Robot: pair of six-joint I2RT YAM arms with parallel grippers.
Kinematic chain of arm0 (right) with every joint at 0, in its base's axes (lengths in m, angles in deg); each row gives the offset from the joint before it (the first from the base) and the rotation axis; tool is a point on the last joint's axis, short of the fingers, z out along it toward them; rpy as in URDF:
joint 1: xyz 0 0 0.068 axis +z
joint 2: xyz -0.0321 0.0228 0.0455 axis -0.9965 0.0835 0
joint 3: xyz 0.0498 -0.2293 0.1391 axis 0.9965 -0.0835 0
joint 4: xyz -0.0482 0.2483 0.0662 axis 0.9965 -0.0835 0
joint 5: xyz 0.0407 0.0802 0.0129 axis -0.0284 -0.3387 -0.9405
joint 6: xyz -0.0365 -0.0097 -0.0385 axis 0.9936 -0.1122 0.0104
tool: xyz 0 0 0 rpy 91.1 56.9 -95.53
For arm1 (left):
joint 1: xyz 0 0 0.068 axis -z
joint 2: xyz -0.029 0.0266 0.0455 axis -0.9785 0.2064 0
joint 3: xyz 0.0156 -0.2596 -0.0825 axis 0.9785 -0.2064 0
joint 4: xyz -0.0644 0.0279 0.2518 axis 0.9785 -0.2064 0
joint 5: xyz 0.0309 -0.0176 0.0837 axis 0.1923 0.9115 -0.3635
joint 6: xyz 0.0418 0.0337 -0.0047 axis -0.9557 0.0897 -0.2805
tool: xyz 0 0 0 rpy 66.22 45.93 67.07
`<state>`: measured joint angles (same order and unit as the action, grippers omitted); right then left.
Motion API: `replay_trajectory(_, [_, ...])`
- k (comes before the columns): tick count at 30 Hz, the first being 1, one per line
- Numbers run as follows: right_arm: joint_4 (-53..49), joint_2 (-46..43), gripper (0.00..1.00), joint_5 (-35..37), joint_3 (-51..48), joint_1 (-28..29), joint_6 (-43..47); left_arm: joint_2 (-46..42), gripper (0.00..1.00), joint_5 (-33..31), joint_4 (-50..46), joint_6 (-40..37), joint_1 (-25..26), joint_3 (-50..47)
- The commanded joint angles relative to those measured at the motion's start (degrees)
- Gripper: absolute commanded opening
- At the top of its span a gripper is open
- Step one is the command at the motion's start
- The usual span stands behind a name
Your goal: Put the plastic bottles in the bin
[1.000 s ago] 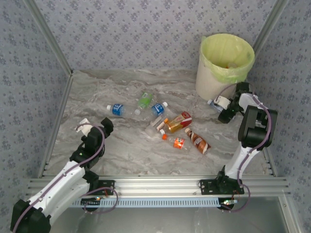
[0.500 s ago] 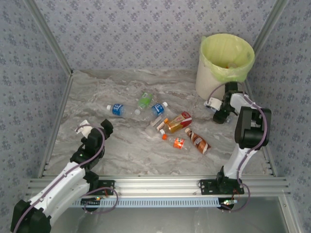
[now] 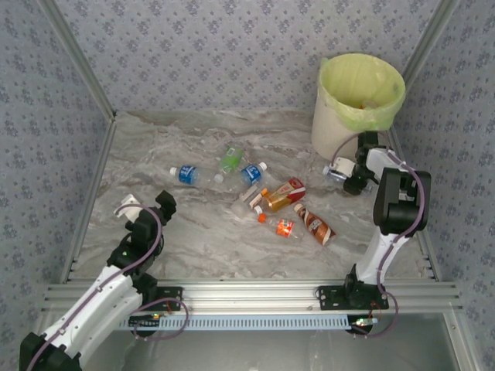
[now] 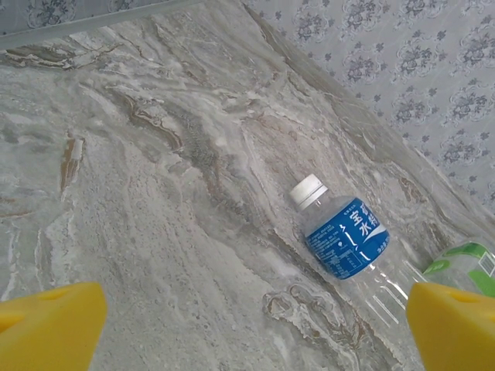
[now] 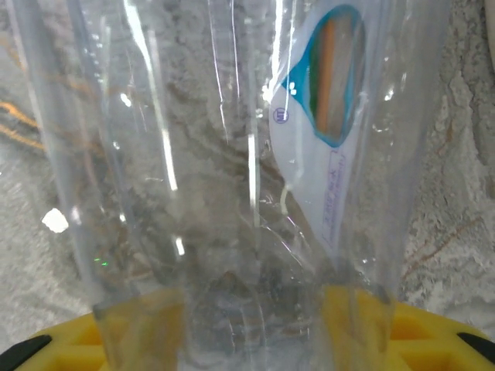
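The left arm stretches low and forward, the left gripper [image 3: 145, 203] spread wide with nothing between its yellow pads [image 4: 50, 317]; a blue-labelled bottle [image 4: 341, 236] lies just ahead, to its right. Loose bottles [image 3: 280, 199] lie between the grippers. The right arm folds upright, the right gripper [image 3: 346, 175] clamped on a clear bottle [image 5: 232, 154] (held low, near the table [image 3: 193, 239]), with the bin [image 3: 331, 127] just beyond it. The table is marbled grey and the walls [image 3: 193, 54] are floral-papered.

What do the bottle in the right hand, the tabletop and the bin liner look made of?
Bottle: thin clear glossy plastic; see-through walls with creases and bright glints. Tabletop: grey-brown marble veining, fairly matte; real stone or printed surface, cannot tell. Bin liner: thin yellow-green plastic film, wrinkled, folded over the rim.
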<state>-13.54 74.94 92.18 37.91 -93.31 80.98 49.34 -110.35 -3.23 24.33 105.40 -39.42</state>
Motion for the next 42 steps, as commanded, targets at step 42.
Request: replay_trajectory(42, [19.09, -32.56, 0.4, -19.64, 10.45, 7.69, -55.28, 22.62, 0.99, 13.02, 6.93, 0.26, -2.7, 12.31])
